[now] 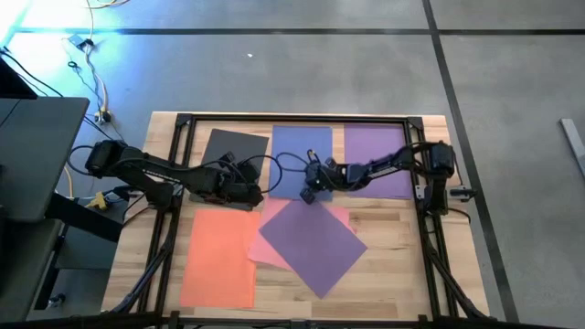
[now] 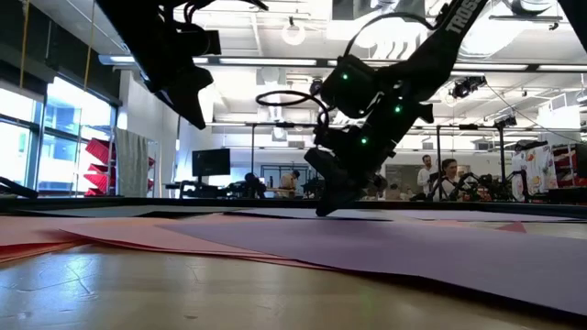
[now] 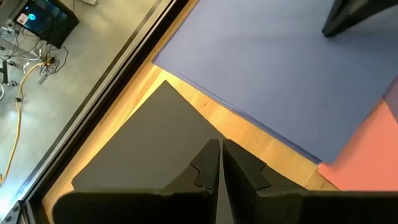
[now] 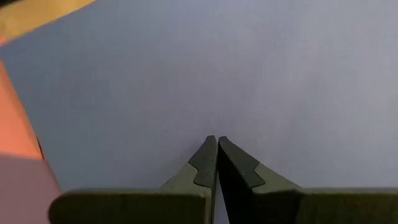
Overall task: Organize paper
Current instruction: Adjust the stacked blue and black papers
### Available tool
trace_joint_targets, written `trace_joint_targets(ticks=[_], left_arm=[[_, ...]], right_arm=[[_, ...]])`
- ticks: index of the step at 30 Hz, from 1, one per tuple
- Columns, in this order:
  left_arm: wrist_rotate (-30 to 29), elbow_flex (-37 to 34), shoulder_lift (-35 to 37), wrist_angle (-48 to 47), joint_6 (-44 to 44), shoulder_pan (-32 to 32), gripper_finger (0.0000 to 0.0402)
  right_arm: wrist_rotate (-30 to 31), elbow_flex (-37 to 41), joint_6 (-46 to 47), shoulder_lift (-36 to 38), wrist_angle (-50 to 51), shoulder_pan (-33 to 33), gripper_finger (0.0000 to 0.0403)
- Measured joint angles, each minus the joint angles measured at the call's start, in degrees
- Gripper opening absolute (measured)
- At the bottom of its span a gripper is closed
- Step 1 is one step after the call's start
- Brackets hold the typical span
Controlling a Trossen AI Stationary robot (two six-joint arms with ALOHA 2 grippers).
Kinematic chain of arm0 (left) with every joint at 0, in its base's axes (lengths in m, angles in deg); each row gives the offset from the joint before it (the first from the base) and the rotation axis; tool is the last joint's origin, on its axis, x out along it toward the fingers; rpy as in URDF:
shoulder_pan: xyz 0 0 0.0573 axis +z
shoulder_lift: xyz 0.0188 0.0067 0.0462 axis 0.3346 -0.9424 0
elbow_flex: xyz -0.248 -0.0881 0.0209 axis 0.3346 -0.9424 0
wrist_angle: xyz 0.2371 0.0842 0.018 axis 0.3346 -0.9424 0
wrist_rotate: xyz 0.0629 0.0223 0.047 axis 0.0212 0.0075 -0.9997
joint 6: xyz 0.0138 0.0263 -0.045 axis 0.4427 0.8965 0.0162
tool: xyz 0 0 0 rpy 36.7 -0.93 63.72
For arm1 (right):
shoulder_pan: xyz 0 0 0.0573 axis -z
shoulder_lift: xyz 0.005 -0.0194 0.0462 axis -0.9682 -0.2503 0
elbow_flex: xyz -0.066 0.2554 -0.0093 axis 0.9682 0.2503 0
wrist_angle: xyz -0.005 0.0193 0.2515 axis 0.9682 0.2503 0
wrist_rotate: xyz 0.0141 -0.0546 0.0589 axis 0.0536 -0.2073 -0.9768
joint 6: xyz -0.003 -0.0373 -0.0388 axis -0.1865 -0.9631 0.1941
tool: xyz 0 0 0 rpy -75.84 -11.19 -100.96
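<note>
Six coloured sheets spread flat on the wooden tabletop (image 1: 402, 265), not five. Far row, left to right: dark grey sheet (image 1: 234, 148), blue sheet (image 1: 294, 151), purple sheet (image 1: 377, 146), the grey one at a slant, the other two square to the edge, with slim gaps of wood between. Near left: orange sheet (image 1: 219, 260), lying straight. Near middle: pink sheet (image 1: 265, 239) skewed, mostly buried under a second purple sheet (image 1: 315, 242) turned diamond-wise on top.

Right hand (image 1: 311, 192), fingers pressed fully together and holding nothing, tip down on or just above the near edge of the blue sheet; contact hard to call from the low view. Left hand (image 1: 245, 192), also closed and empty, hanging above the near right corner of the dark grey sheet.

Handling guess: featherweight, floppy, slick on the wood and on each other, so easy to slide with a closed tip pressing down, easy to crease or drag a neighbour along too. Pinching flat paper looks hopeless mid-sheet; better bet at a lifted corner or an edge overhanging another sheet, like the diamond's corners over the pink.
</note>
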Motion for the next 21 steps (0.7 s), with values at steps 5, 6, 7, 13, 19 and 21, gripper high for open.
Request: trace_joint_targets(ticks=[5,6,7,13,19,21], left_arm=[[0.17,0.02,0.00,0.00,-0.57,0.02,0.0000],[0.21,0.00,0.00,0.00,-0.57,0.02,0.0000],[0.21,0.01,0.00,0.02,-0.57,0.02,0.0000],[0.36,0.02,0.00,-0.09,-0.91,-0.18,0.0000],[4.35,-0.24,0.04,-7.62,-9.86,-0.28,0.0000],[5.26,-2.39,0.11,-9.30,-13.59,0.90,0.0000]], right_arm=[[1.47,0.00,-0.05,-0.06,0.70,-1.22,0.0000],[1.58,0.00,-0.21,-0.07,0.73,-1.22,0.0000],[1.68,0.00,-0.32,-0.09,0.73,-1.21,0.0000],[1.71,0.23,-1.49,1.81,1.84,-1.18,0.0000],[4.85,0.51,-2.93,10.25,8.08,-2.92,0.0000],[6.08,0.39,-2.92,13.22,10.28,-3.93,0.0000]])
